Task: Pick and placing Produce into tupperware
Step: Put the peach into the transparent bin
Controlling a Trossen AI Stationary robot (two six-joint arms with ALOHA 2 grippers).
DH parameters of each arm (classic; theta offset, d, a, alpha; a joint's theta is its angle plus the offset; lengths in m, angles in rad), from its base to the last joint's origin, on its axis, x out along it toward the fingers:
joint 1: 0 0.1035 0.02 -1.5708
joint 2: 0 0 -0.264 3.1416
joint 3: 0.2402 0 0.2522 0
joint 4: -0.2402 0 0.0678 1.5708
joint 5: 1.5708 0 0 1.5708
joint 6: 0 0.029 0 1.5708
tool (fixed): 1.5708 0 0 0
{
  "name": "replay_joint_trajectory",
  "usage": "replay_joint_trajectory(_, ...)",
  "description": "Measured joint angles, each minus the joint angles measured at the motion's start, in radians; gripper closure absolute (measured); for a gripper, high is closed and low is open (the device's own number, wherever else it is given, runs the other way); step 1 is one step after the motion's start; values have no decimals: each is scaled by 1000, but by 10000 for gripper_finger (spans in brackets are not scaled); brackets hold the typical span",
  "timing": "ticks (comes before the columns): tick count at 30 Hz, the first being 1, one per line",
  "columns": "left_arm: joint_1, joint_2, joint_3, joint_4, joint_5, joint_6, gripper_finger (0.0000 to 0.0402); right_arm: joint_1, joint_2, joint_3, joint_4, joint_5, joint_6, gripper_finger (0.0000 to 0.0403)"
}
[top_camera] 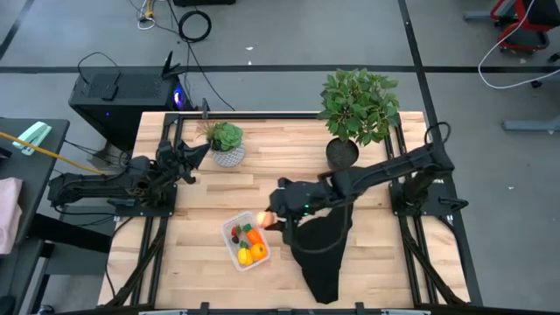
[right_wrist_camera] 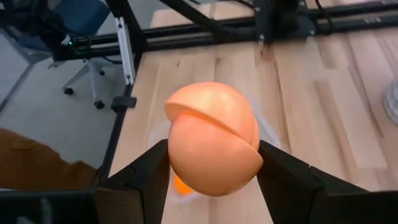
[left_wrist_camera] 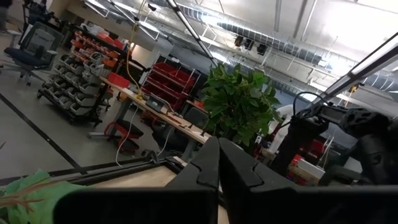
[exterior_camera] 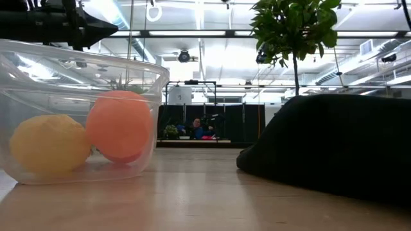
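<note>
floor: grey concrete [top_camera: 79, 26] | shelving: red bins [left_wrist_camera: 171, 78] | ceiling: bright lights

One table [top_camera: 210, 188] carries one clear tub [top_camera: 233, 250], one black cloth [top_camera: 321, 249] and two potted plants: one small [top_camera: 226, 140], one large [top_camera: 357, 105]. Two arms work there, each with one pincer: left [top_camera: 203, 150], right [top_camera: 273, 220]. One peach fruit [right_wrist_camera: 213, 140] sits in the right pincer; about four toy pieces [top_camera: 248, 245] lie in the tub.
</note>
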Motion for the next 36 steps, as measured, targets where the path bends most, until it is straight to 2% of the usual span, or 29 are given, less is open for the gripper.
replay_joint_trajectory(5,0,0,0,0,2,4,377,-19,94,111,6,-37,-66,187)
replay_joint_trajectory(10,0,0,0,0,37,5,391,-35,185,179,7,-82,-100,187)
replay_joint_trajectory(15,0,0,0,0,45,5,396,-39,253,184,8,-95,-121,187)
replay_joint_trajectory(24,0,0,0,0,45,6,376,-41,357,184,30,-126,-129,187)
replay_joint_trajectory(31,0,0,0,0,45,7,396,-52,374,184,92,-116,-130,187)
replay_joint_trajectory(36,0,0,0,-1,45,7,386,-75,374,184,102,-130,-130,186)
